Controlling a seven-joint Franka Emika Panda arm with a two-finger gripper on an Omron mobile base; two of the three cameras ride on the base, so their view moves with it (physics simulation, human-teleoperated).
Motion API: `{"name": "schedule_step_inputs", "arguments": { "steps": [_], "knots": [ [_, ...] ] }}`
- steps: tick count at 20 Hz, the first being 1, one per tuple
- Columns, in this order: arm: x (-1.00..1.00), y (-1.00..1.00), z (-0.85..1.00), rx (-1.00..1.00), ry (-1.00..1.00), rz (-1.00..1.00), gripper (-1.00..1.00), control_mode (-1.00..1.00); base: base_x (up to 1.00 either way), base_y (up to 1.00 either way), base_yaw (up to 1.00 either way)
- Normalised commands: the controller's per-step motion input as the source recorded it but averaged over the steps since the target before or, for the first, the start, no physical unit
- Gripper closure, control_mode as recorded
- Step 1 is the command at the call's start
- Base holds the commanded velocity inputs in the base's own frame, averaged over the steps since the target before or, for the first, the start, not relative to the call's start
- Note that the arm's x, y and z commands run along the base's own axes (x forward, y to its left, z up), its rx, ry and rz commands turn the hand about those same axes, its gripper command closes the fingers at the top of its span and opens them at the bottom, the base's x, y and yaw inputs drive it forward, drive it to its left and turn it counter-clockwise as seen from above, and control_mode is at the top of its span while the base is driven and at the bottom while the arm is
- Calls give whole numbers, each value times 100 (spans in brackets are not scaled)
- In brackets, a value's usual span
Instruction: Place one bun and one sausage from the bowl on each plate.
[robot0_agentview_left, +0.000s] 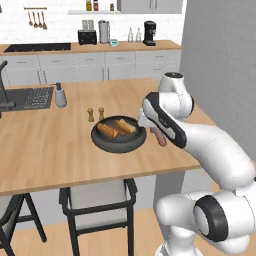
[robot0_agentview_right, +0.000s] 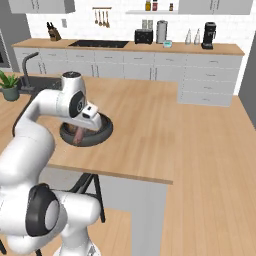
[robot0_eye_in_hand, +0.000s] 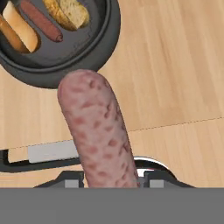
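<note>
The pincer (robot0_eye_in_hand: 109, 183) pinches one sausage (robot0_eye_in_hand: 97, 131) just outside the bowl (robot0_eye_in_hand: 87, 57), where two buns and a second sausage wait; no plate yet loaded.

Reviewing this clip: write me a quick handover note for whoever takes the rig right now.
Gripper: shut on a sausage, held beside the bowl's rim, above the counter.
Bowl: on the island counter, holding two buns and another sausage between them.
Plates: I can't spot them in these views.
Done: one sausage lifted out of the bowl.
Left: set it on a plate, add a bun, then fill the other plate likewise.
</note>
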Motion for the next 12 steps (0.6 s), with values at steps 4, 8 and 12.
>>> {"name": "schedule_step_inputs", "arguments": {
  "steps": [4,8,12],
  "knots": [
    [-86,-8,3,0,0,0,100,-100,0,0,0],
    [-66,-8,0,0,0,0,100,-100,0,0,0],
    [-16,-1,1,0,0,-1,100,-100,0,0,0]
  ]
}}
